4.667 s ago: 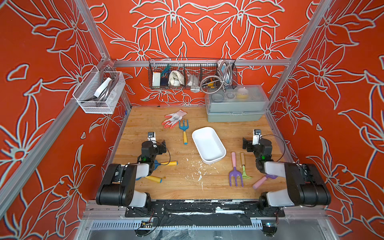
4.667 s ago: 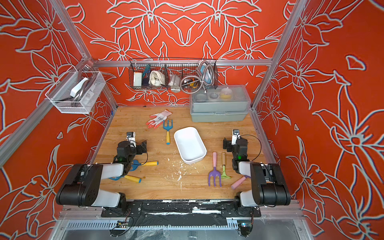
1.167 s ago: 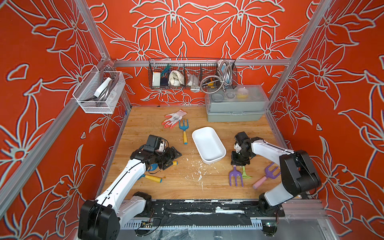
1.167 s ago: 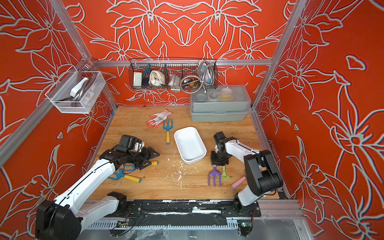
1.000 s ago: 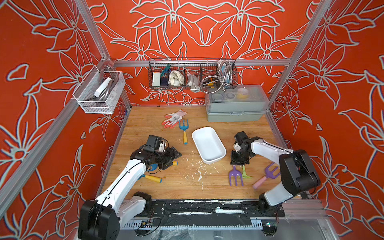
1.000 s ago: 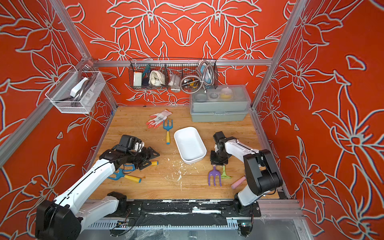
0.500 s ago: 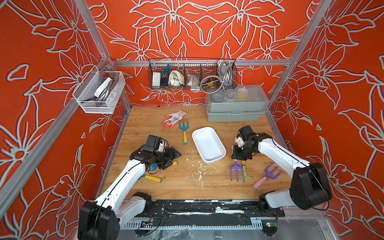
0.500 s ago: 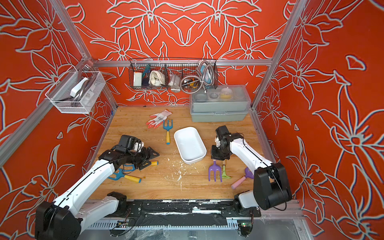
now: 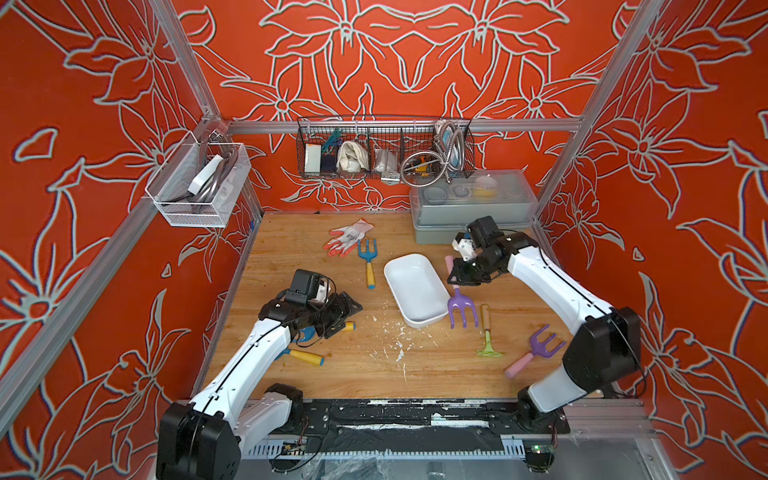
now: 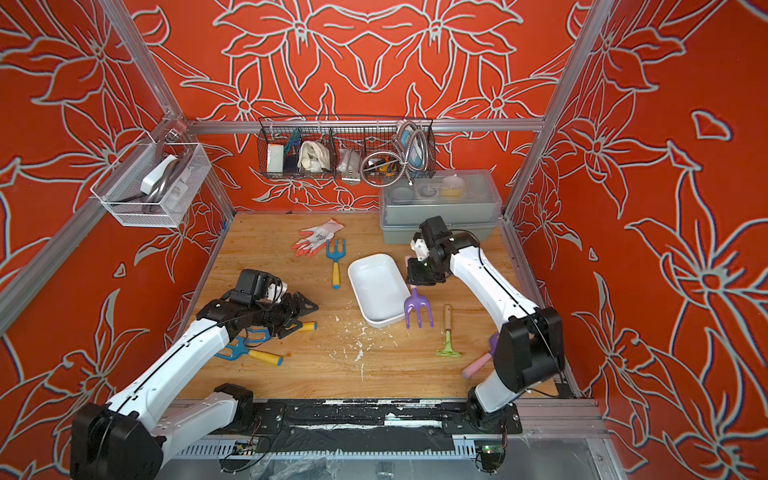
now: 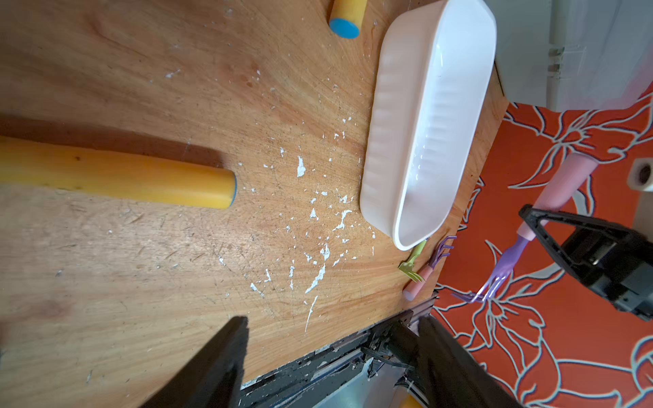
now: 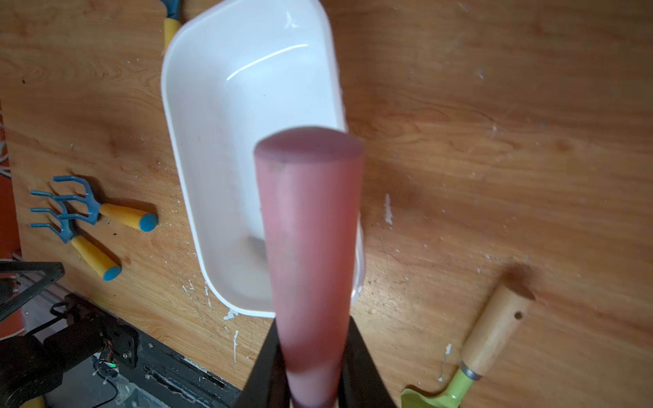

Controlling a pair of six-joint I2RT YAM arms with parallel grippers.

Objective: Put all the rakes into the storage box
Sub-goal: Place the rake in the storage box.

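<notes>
Lifted since the earlier frame, the purple rake (image 9: 461, 309) is clamped by its pink handle in the right gripper (image 9: 457, 277), centre-right in both top views, its head at the storage box's (image 9: 420, 323) lower-right corner. In the left wrist view, the left gripper (image 11: 332, 371) is held spread and empty at the bottom of the frame. In the right wrist view, the handle is seen mid-frame over the box.
</notes>
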